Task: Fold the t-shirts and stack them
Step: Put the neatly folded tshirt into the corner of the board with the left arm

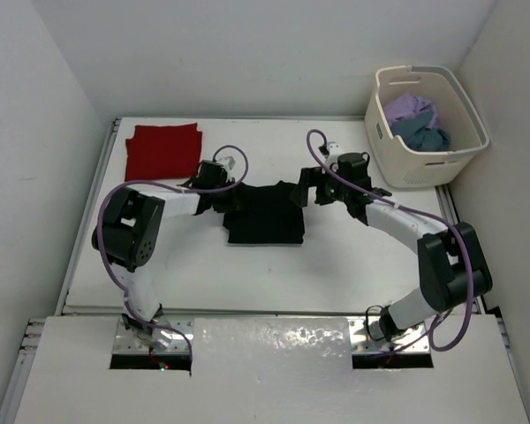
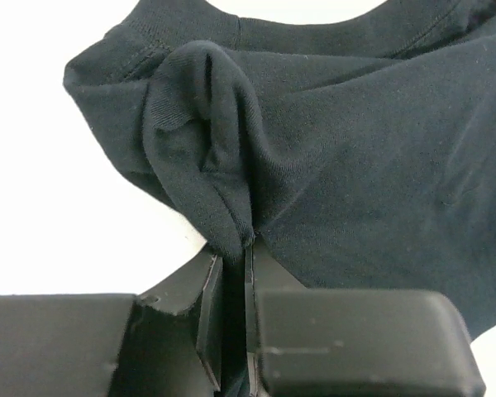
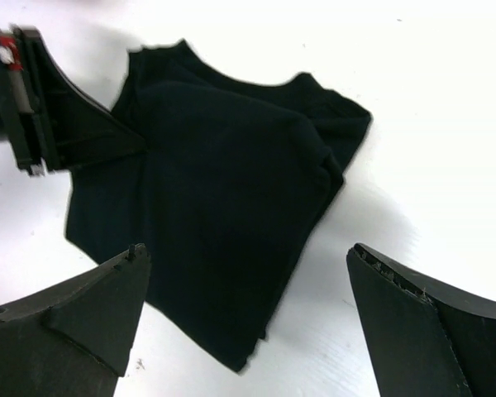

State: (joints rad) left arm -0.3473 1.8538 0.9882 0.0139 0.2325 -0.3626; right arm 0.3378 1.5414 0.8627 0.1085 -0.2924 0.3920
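A partly folded black t-shirt (image 1: 265, 215) lies in the middle of the table. My left gripper (image 1: 232, 199) is at its left edge, shut on a pinched ridge of the black cloth (image 2: 207, 165); in the left wrist view the jaws of this gripper (image 2: 236, 248) stand nearly together with the fabric running between them. My right gripper (image 1: 307, 187) hovers at the shirt's back right corner. Its fingers (image 3: 91, 306) stand wide open above the black t-shirt (image 3: 223, 198) with nothing between them. A red t-shirt (image 1: 163, 150) lies folded at the back left.
A cream perforated basket (image 1: 442, 163) stands at the back right corner, holding a lavender t-shirt (image 1: 412, 109) and a teal-blue one (image 1: 427, 135). White walls close in the table at the back and sides. The left gripper's body (image 3: 58, 116) shows in the right wrist view.
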